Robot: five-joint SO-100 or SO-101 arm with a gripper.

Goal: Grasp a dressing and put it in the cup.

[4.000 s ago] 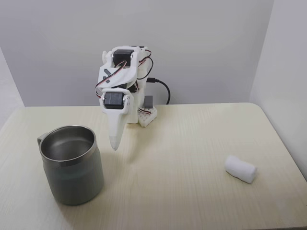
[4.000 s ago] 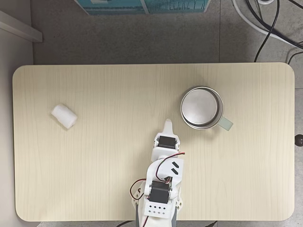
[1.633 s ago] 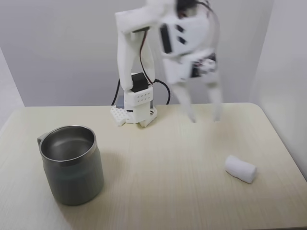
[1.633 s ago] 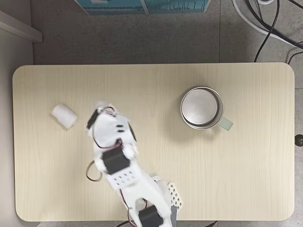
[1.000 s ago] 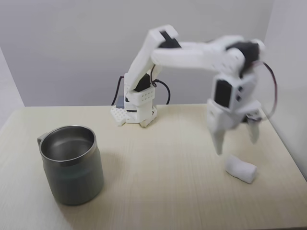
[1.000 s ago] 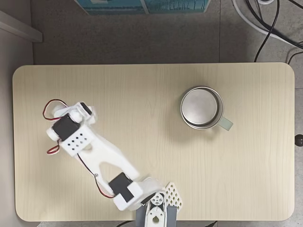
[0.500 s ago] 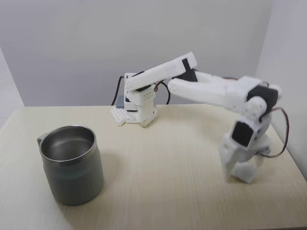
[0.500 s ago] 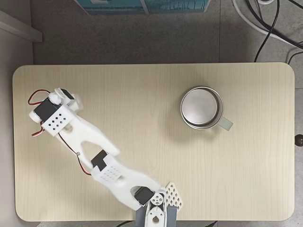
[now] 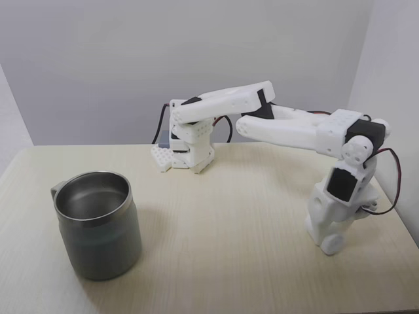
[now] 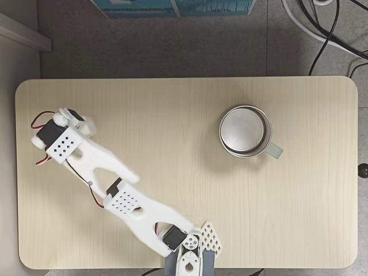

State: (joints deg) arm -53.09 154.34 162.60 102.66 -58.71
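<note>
**Desk:** What has changed on the pale wood-grain table [image 9: 216, 255]?

**Photographer:** Four seconds ago the white plastic arm [image 10: 103, 167] stood folded near its base, beside the large brushed stainless-steel mug [image 9: 98, 224]. It has since swung across the table. A second ago its two-finger white gripper [image 9: 330, 241] hung spread just above the small white soft roll of dressing; half a second ago it was dropping around it. Now the gripper is down at table level on that same spot, at the right in a fixed view from the front and at the left edge of the table in a fixed view from above [image 10: 75, 122].

**Desk:** And for the task?

**Photographer:** The reach looks finished and the grasp appears to be under way. The lift and the carry to the mug [image 10: 245, 130], well apart on the opposite side of the table, are yet to come.

**Desk:** How far open is the gripper? Does it have the roll?

**Photographer:** I cannot tell. White fingers and white gauze merge at the tip in the front view, and from above the wrist covers the spot. The rounded white lump at the very bottom of the gripper may be part of the roll, but I would not swear to it. The roll lies under or between the fingers, on the table where it lay before; nothing has been raised. The mug stands upright, with nothing visible inside.
</note>
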